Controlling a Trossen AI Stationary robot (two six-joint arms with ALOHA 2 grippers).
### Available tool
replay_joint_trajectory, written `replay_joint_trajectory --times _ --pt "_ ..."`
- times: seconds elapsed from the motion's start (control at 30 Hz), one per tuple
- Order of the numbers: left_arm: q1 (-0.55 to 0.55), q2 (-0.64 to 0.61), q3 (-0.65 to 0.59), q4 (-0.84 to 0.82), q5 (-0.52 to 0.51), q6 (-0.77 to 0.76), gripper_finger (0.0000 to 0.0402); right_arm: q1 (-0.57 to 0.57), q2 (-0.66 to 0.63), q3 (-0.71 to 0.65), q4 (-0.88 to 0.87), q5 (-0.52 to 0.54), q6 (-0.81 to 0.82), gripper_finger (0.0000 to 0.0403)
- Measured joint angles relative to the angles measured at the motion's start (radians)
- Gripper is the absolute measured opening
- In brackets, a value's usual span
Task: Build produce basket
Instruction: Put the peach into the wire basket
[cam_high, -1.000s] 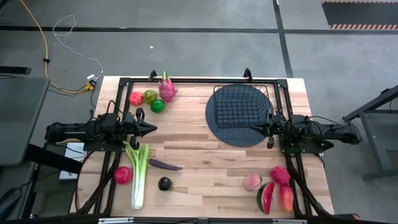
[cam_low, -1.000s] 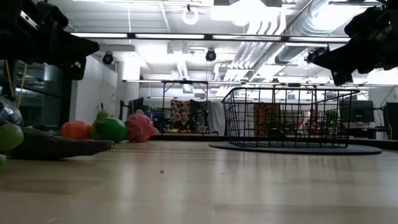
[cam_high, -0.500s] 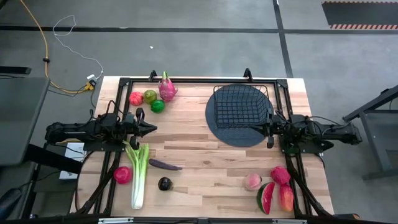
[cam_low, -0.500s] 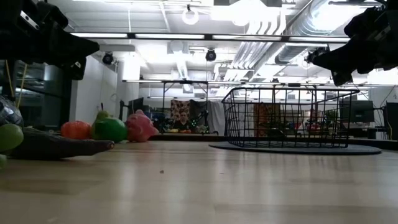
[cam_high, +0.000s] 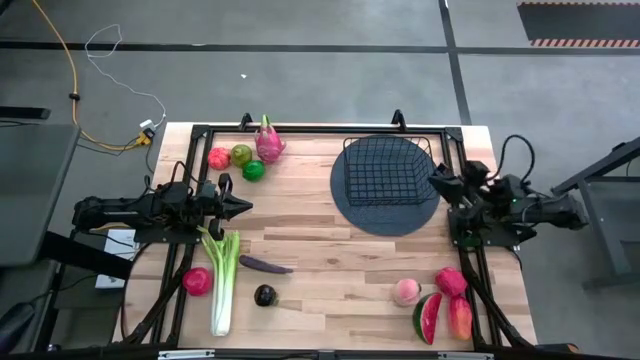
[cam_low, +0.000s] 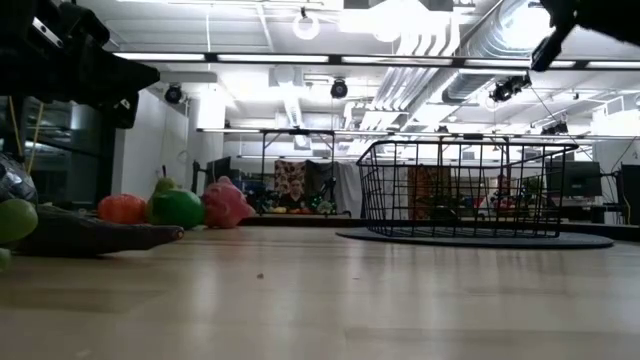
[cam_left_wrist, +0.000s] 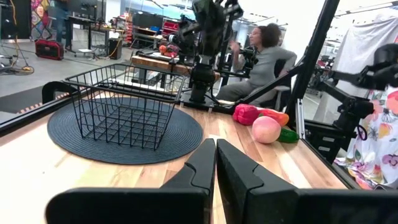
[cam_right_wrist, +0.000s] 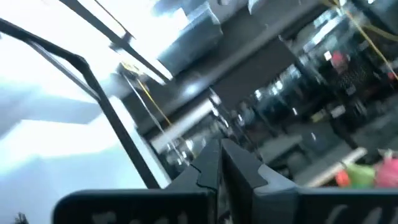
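Observation:
The black wire basket (cam_high: 386, 170) stands on a dark round mat (cam_high: 345, 205) at the far right. Produce lies in three groups: a pink dragon fruit (cam_high: 268, 141) with red, olive and green round fruits far left; celery (cam_high: 224, 278), an eggplant (cam_high: 264, 265), a red fruit and a dark round fruit near left; a peach (cam_high: 405, 292), a watermelon slice (cam_high: 428, 317) and red fruits near right. My left gripper (cam_high: 247, 206) is shut, level at the table's left. My right gripper (cam_high: 434, 176) is shut, raised and tilted upward beside the basket's right side.
Black frame rails (cam_high: 300, 128) run along the table's far edge and its sides. Bare wood (cam_high: 320, 260) lies in the table's middle between the produce groups. A seated person (cam_left_wrist: 264, 59) shows beyond the table in the left wrist view.
My right gripper has risen from beside the basket, tipped its fingers upward and rolled; its tip has drawn back toward the table's right edge. Its fingers stay shut. The basket and produce have kept their places.

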Motion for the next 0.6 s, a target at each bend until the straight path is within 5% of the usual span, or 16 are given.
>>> replay_joint_trajectory --times 0.13,0.47,0.6 --pt "0.0 0.0 0.0 0.0 0.0 0.0 0.0005 0.038 0.123 0.192 -0.211 -0.054 -0.058 0.0066" --pt "0.0 0.0 0.0 0.0 0.0 0.0 0.0005 0.075 0.449 0.719 -0.824 -0.095 -0.128 0.0294" --pt "0.0 0.0 0.0 0.0 0.0 0.0 0.0005 0.075 0.575 0.912 -1.051 -0.138 -0.173 0.0347"
